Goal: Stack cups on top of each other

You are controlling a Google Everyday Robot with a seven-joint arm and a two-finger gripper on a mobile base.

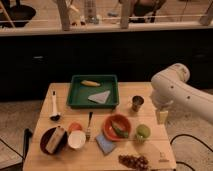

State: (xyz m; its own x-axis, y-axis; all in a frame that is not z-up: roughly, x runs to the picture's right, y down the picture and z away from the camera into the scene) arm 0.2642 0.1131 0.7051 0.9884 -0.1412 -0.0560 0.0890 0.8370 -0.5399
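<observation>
The dark grey metal tumbler point(137, 103) stands upright on the wooden table point(129, 90), right of the green tray. The light green cup point(143, 131) stands upright near the table's front right, beside the orange bowl. The two cups are apart. My gripper point(161, 116) hangs from the white arm point(172, 86) over the table's right edge. It is to the right of the tumbler and above and behind the green cup, holding nothing that I can see.
A green tray point(75, 95) holds a banana point(90, 83) and a grey cloth point(100, 97). An orange bowl point(118, 127), white bowl point(76, 139), dark bowl point(53, 140), ladle point(54, 108), fork point(89, 125), blue sponge point(105, 144) and grapes point(133, 161) lie in front.
</observation>
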